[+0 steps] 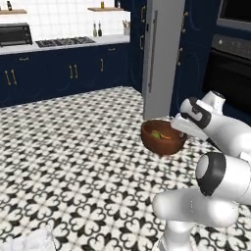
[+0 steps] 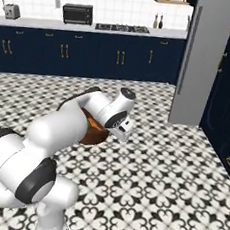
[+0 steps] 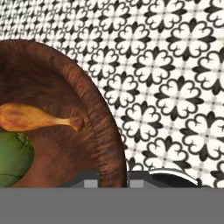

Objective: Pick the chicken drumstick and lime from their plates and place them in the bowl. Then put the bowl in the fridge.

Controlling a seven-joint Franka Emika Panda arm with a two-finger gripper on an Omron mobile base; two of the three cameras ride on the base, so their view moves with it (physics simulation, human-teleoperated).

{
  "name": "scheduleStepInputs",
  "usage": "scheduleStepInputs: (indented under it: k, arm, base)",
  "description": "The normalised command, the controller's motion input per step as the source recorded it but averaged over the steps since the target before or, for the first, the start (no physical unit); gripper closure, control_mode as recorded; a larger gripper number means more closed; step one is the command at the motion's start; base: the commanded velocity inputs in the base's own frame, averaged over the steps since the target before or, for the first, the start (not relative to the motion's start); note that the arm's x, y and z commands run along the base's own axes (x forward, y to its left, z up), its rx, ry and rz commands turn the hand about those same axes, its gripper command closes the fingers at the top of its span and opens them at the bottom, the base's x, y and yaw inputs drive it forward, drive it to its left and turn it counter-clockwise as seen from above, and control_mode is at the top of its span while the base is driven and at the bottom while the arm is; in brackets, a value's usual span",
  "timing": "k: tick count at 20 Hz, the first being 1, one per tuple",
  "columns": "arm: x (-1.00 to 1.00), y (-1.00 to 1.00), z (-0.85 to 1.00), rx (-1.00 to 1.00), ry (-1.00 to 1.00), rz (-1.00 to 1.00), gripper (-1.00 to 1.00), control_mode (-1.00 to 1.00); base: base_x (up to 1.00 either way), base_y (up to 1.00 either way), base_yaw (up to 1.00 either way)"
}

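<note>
So the drumstick [image 3: 37, 117] and lime [image 3: 13, 157] are both in the bowl [image 3: 103, 131] already, first half done. The gripper [image 3: 114, 181] is clamped on the bowl's rim, holding it up over the tiled floor. Fridge [image 1: 164, 54] sits ahead, doors shut, so that part's left.

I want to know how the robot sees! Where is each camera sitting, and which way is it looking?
Left base view: behind the arm on its left, looking forward and down past the white arm at the bowl held over the tiled floor, toward the fridge.
Right base view: behind the arm on its right, facing the counter; the arm partly hides the bowl.
Hand view: on the hand, looking along the gripper clamping the bowl's rim, at the chicken drumstick and lime.
Both base views share the arm, bowl, fridge.
</note>
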Motion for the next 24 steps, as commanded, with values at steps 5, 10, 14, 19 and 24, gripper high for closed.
scheduleStepInputs:
  k: [5,10,14,19,24]
  arm:
    - [0.0,0.0,0.0,0.0,0.0,0.0,1.0,1.0]
    - [0.0,0.0,0.0,0.0,0.0,0.0,1.0,1.0]
    - [0.0,0.0,0.0,0.0,0.0,0.0,1.0,1.0]
    - [0.0,0.0,0.0,0.0,0.0,0.0,1.0,1.0]
    - [0.0,0.0,0.0,0.0,0.0,0.0,1.0,1.0]
  base:
    - [1.0,0.0,0.0]
    - [1.0,0.0,0.0]
    - [1.0,0.0,0.0]
    - [1.0,0.01,-0.01]
    - [1.0,0.15,-0.12]
